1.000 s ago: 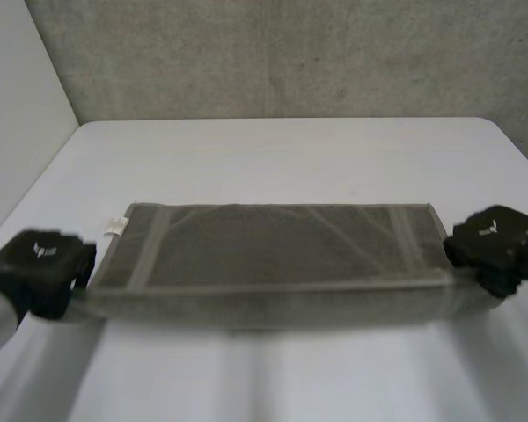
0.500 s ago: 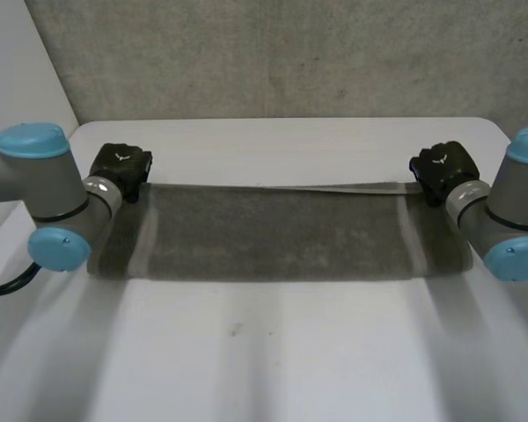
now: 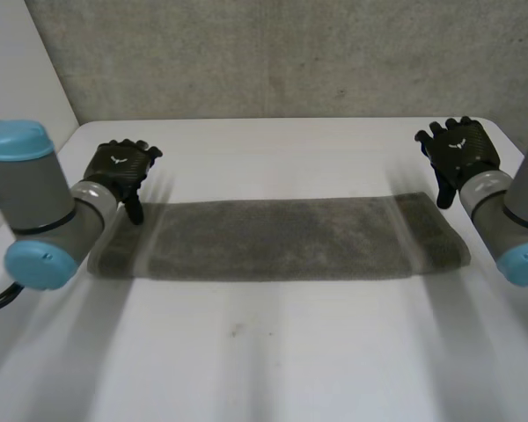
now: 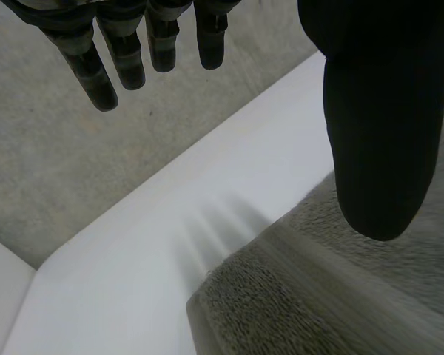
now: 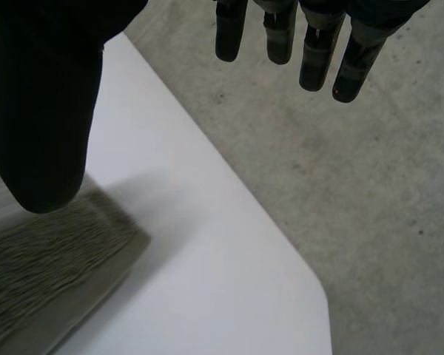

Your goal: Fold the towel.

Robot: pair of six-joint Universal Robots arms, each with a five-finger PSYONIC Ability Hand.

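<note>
A grey terry towel (image 3: pixel 277 239), folded into one long narrow strip, lies flat across the middle of the white table (image 3: pixel 273 352), with its long edges running from left to right. The near long edge looks thick and rounded; the far long edge is thinner and quite straight. The left hand (image 3: pixel 119 171) hovers over the far left corner of the strip with its fingers spread wide and holds nothing; its thumb points down towards that corner, and I cannot tell from the head view if the tip touches the cloth. In the left wrist view the fingers (image 4: pixel 103 66) are straight and apart from the thumb (image 4: pixel 377 111), and the towel's end (image 4: pixel 296 296) lies under the thumb with bare table beside it. The right hand (image 3: pixel 458 151) is spread wide in the same way, just beyond the far right corner of the strip, and it also holds nothing. In the right wrist view its thumb (image 5: pixel 44 96) hangs over the towel's corner (image 5: pixel 44 281), and its fingers (image 5: pixel 318 44) reach out past the rounded corner of the table (image 5: pixel 207 259) over the grey concrete surface (image 5: pixel 355 185). The left arm (image 3: pixel 35 202) covers part of the towel's left end, and the right arm (image 3: pixel 510 220) stands just beside its right end. A wide band of bare table lies on the near side of the strip, and a narrower band lies between its far edge and the far edge of the table.
</note>
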